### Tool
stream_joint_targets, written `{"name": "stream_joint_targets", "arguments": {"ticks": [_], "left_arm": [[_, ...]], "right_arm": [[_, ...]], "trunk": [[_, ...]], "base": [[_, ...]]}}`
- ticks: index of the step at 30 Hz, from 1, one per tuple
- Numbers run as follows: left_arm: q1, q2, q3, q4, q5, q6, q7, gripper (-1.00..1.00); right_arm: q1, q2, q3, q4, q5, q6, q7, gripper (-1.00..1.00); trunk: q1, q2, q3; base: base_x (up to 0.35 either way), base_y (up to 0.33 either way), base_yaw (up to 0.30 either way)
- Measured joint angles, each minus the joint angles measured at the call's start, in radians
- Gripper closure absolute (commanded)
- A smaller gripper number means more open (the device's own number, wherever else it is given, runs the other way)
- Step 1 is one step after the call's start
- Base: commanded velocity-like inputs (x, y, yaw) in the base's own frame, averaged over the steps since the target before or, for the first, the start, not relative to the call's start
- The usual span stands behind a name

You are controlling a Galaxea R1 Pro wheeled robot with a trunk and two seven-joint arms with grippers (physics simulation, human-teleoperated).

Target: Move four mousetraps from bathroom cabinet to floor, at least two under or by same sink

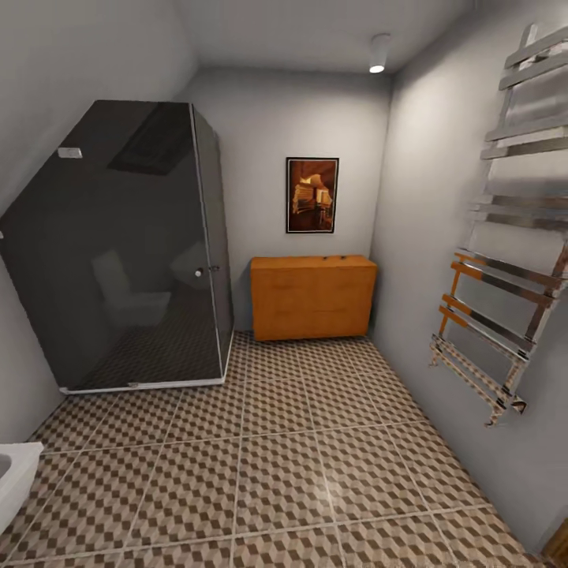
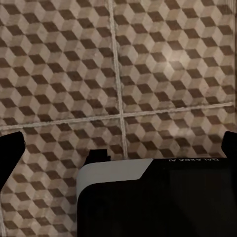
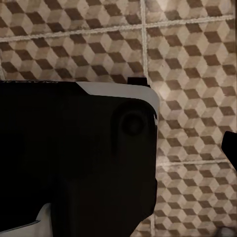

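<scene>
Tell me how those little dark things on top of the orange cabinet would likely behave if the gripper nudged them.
The dark things on the cabinet look tiny and flat, so probably light, sliding rather than rolling. They lie near the top's back edge by the wall, so a forward push could jam them there. Too small to judge fragility.

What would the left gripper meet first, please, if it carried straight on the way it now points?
Most likely the tiled floor: the left wrist view looks down past the robot's dark body onto cube-patterned tiles, with nothing else showing in that line. How far off the floor lies is hard to judge.
</scene>
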Motion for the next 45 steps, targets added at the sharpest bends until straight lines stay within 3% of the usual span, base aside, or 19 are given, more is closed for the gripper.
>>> {"name": "stream_joint_targets", "arguments": {"ticks": [10, 45], "left_arm": [[0.000, 0.001, -0.001, 0.000, 0.001, 0.001, 0.000, -1.00], [0.000, 0.006, 0.000, -0.001, 0.005, 0.011, 0.000, -1.00]], "right_arm": [[0.000, 0.001, 0.000, 0.000, 0.001, -0.003, 0.000, -1.00], [0.000, 0.002, 0.002, 0.000, 0.003, 0.000, -0.003, -1.00]], "trunk": [[0.000, 0.000, 0.000], [-0.001, 0.000, 0.000]], "base": [[0.128, 0.000, -0.171], [0.315, 0.000, -0.006]]}}
